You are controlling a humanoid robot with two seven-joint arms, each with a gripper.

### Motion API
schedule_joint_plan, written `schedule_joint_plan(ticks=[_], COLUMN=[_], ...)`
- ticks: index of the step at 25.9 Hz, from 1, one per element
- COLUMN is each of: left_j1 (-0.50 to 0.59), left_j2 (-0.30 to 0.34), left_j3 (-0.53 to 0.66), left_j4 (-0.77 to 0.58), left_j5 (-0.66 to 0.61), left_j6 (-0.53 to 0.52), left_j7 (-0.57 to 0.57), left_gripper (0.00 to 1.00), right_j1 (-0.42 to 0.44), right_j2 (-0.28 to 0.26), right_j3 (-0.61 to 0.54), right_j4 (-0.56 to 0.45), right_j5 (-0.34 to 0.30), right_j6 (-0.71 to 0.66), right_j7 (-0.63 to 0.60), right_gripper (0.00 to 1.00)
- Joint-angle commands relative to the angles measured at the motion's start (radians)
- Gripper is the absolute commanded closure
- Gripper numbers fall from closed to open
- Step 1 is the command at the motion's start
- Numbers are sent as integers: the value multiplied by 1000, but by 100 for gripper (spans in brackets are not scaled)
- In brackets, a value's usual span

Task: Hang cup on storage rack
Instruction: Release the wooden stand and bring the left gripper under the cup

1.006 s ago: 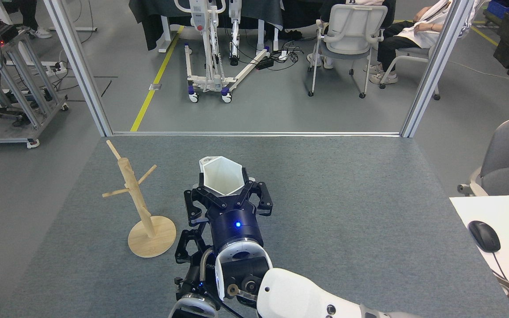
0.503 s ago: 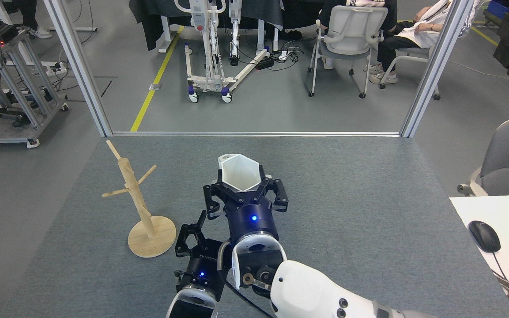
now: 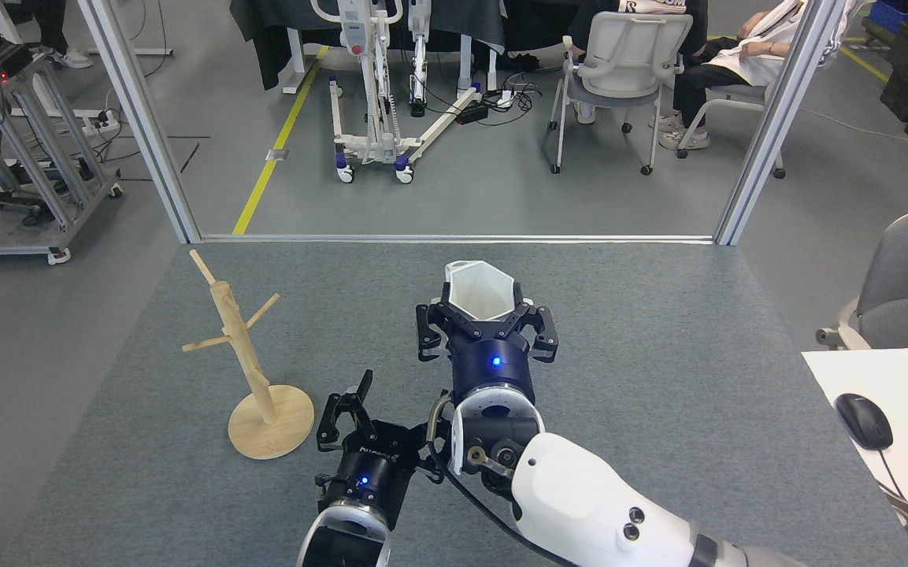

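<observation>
White matte faceted cup (image 3: pixel 482 289) w/ hexagonal rim sits upright, mouth up, in the right gripper (image 3: pixel 487 332). Black fingers (image 3: pixel 435 324) closed on the cup's lower body from both sides; rim and upper walls stand clear above them. Small tab of the cup shows at its upper-left edge; hole not discernible. Cup is held above the grey carpet-textured desk (image 3: pixel 658 378), approx. centre of the surface, toward the far half.

Light wooden mug tree (image 3: pixel 242 358): slim upright post, angled pegs, round flat disc base. Stands on desk left of centre, well apart from cup. No cup on any peg. Post looks slightly tilted in this view.

Left gripper (image 3: pixel 347 405): low, near front edge of the view, just right of the rack's disc base, not touching it. Fingers spread apart, nothing between them. Blue LED lit on its wrist; same on right wrist.

Right arm: white shell, enters from lower right.

Bkgd: aluminium frame posts (image 3: pixel 138 118), yellow floor line (image 3: pixel 272 150), white office chair (image 3: pixel 627 63). White side table w/ black mouse (image 3: pixel 863 421) at right edge.
</observation>
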Motion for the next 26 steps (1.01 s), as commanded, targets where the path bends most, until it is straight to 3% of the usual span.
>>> schedule_joint_plan(ticks=[1, 8, 19, 26], left_j1=[-4, -27, -110, -184], left_j2=[2, -2, -82, -84], left_j3=[1, 2, -11, -22], left_j4=[5, 61, 184, 245], left_j5=[0, 9, 23, 25], left_j6=[-7, -35, -62, -54], left_j7=[3, -1, 6, 3], left_gripper=[2, 2, 2, 2], right_j1=[-4, -36, -39, -39], right_j2=[6, 9, 34, 51], right_j3=[-12, -48, -48, -59], right_j4=[32, 115, 114, 117], right_j5=[-12, -58, -64, -64], right_j6=[0, 0, 0, 0], right_j7=[-2, -4, -4, -4], right_gripper=[100, 100, 100, 100])
